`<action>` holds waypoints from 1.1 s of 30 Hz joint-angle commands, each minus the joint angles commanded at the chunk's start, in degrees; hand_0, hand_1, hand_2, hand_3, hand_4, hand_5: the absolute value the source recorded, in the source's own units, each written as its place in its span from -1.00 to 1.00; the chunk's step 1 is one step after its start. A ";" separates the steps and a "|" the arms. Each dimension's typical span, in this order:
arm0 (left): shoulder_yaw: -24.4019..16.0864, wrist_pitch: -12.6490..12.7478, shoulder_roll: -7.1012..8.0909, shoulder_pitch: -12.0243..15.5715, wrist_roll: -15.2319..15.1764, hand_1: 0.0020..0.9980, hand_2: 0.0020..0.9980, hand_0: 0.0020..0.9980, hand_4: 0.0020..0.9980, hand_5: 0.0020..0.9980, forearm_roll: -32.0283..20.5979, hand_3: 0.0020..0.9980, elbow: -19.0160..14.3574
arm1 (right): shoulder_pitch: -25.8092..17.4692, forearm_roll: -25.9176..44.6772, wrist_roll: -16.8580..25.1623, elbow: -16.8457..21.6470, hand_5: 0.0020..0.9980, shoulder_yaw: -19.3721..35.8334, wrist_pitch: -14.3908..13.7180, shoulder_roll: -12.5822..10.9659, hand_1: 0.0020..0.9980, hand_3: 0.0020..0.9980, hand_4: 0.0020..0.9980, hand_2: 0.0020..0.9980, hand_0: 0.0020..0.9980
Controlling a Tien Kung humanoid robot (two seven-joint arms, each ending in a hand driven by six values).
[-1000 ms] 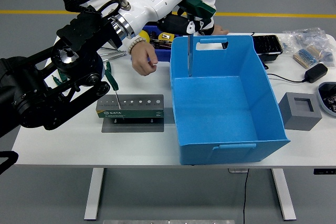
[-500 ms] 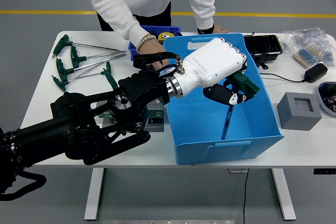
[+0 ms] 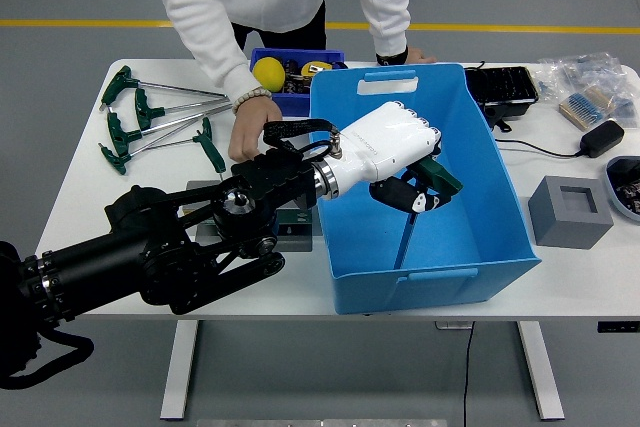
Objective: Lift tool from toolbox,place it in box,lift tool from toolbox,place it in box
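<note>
We have the left hand (image 3: pixel 400 162) reaching in over the blue box (image 3: pixel 500 217), fingers clenched on a green-handled tool (image 3: pixel 425 187). The handle sits in the fist and the thin shaft hangs down inside the box, tip close to the floor near the front wall. We cannot tell if the tip touches. The right arm is not visible.

The toolbox (image 3: pixel 290 219) is mostly hidden behind our forearm, just left of the box. About 4 more green-handled tools (image 3: pixel 150 122) lie loose on the table (image 3: pixel 80 207) at far left. A person stands at the far side: 1 hand (image 3: pixel 245 137) is down on the table beside the loose tools, the other (image 3: pixel 405 55) rests behind the box. A yellow ball (image 3: pixel 268 73) sits in the small blue bin (image 3: pixel 295 77) behind.

We judge this to be the place step, nearly done. To do it well, we should lower until the shaft is low or lying flat, then let go so it does not bounce. Keep the wrist clear of the box's left wall, and lift straight up afterwards. Mind the person's hand next to the arm.
</note>
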 joint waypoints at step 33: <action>-2.15 1.56 -2.31 -0.98 -7.77 0.59 0.73 0.46 1.00 0.56 -3.76 0.52 7.60 | 0.65 0.08 0.19 -0.06 0.73 -0.22 0.05 -0.27 0.34 0.43 0.82 0.52 0.43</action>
